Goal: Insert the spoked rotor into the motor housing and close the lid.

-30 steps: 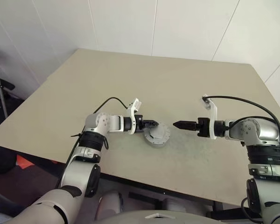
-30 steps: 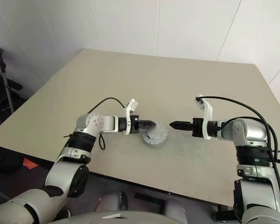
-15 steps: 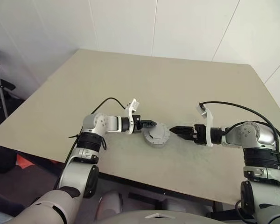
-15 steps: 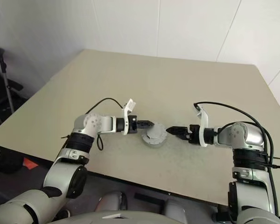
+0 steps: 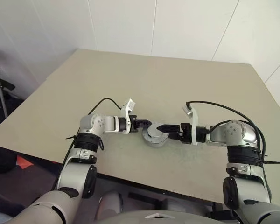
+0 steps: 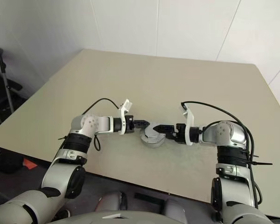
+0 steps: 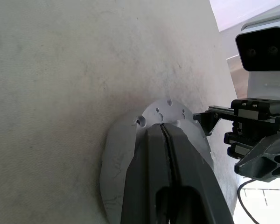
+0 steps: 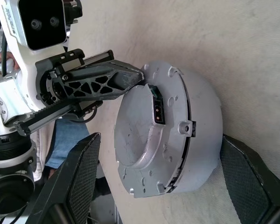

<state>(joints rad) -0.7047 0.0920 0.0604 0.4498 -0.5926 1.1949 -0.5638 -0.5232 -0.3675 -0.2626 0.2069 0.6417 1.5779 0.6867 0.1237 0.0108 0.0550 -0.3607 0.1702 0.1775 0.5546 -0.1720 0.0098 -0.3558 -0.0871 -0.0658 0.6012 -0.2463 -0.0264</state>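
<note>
The right gripper [image 8: 154, 186] stands with its two black fingers spread wide, one on each side of the motor housing [image 8: 200, 135], not squeezing it as far as I can see. The housing is a short round grey metal cup with its lid [image 8: 144, 135] closed down on top, a flat grey disc with small holes and lugs around the rim and a dark slot set into it. Inside the cup nothing can be made out with the lid down.

The left gripper [image 7: 165, 135] has its fingers pressed tight together with nothing between them, and their tip rests at the edge of the lid, on the side opposite the right gripper. From the right wrist view the left fingers [image 8: 107, 79] reach in as one dark latticed wedge touching the lid's rim.

The housing [image 5: 154, 135] sits on a beige table [image 5: 144, 79], toward its near edge, squarely between the two grippers, which point at each other from the left [image 5: 144, 124] and the right [image 5: 164, 127]. White wall panels stand behind the table.
</note>
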